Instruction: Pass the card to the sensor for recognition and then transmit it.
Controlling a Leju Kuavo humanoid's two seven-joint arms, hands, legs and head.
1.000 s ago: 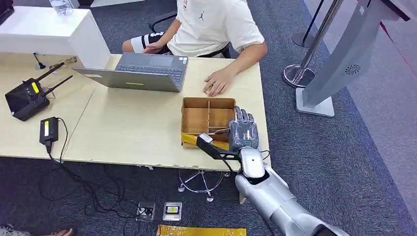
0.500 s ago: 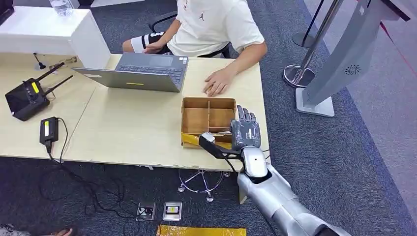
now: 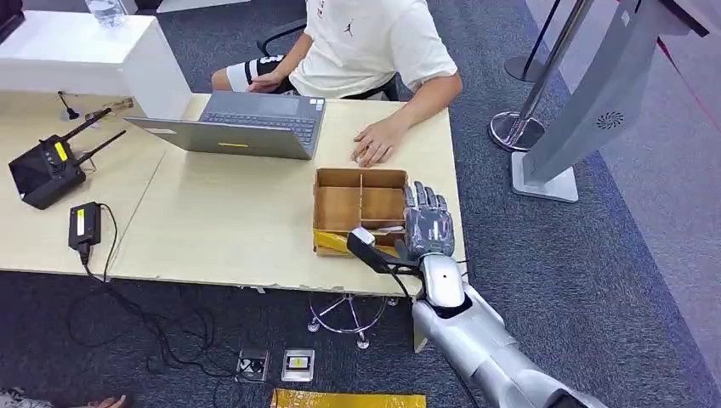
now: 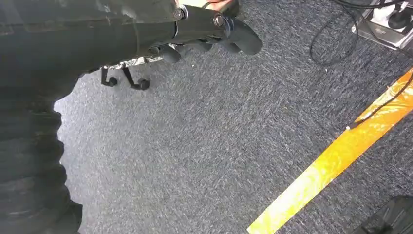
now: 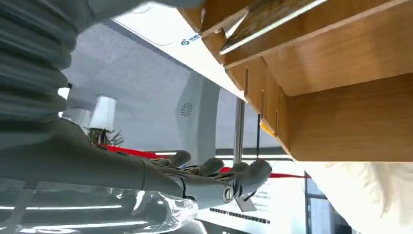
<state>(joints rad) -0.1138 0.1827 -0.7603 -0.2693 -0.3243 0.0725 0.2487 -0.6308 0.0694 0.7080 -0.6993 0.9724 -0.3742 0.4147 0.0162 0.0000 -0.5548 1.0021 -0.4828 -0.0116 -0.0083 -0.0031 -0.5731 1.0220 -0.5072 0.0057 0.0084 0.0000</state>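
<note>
Pale matt wood-look counter [image 3: 229,221]; brown cardboard box [image 3: 359,210], dull, with glossy yellow tape at lower edge. Glossy silver metal arm [image 3: 476,340], grey plastic right hand [image 3: 428,225]. Rough grey carpet floor [image 3: 595,280]. Matt grey metal laptop [image 3: 242,125], upper centre.

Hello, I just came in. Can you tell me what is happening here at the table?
The right robot hand reaches over the near right part of a divided wooden box on the table, fingers spread, holding nothing that can be seen. A pale card lies in the box just beside it. A person sits opposite with one hand flat on the table next to a laptop. The left robot hand hangs over the carpet.
</note>
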